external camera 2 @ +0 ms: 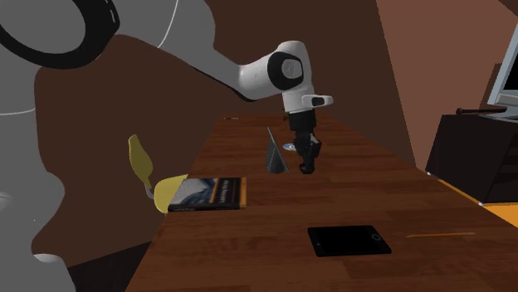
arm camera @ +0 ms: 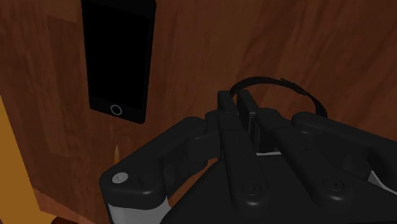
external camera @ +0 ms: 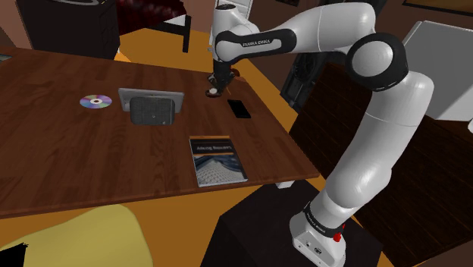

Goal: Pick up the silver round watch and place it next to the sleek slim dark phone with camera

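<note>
- A dark brown wooden table [external camera: 91, 159] stands in a brown-walled room.
- The all-black two-finger gripper [arm camera: 240, 105] hangs just above the table, pinching the silver round watch [arm camera: 273, 79] by its dark strap.
- The slim black phone [external camera: 239, 108] lies flat nearby on the side away from the stand, its long edge facing the gripper.

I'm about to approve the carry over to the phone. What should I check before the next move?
1. Grasp: the gripper is shut on the strap of the watch: ok.
2. The watch is lifted off the table: cannot tell.
3. The phone lies flat and uncovered: ok.
4. Bare wood beside the phone for the drop: ok.
5. The grey stand stands on the gripper's far side from the phone, off the path: ok.
</note>
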`<state>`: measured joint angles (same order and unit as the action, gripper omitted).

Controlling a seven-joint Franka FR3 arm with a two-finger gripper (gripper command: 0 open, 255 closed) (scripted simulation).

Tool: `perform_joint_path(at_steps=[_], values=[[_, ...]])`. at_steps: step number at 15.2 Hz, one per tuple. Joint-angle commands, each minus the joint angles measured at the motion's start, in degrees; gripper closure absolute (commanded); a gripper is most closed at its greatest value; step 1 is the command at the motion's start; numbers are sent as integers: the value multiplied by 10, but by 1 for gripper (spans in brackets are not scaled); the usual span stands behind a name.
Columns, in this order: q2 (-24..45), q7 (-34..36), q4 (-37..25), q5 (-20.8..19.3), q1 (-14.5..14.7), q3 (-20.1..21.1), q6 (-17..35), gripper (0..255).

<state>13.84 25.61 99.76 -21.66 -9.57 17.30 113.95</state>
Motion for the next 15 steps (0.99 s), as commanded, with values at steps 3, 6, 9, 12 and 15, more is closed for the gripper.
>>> perform_joint_path(at_steps=[3,6,9,12,15], values=[[10,-5,11,-5,-7,-6,23,255],[17,3,24,-11,-7,-7,42,255],[26,11,36,-17,-6,-9,61,255],[35,19,47,-24,-6,-11,79,255],[45,28,56,-32,-5,-14,97,255]])
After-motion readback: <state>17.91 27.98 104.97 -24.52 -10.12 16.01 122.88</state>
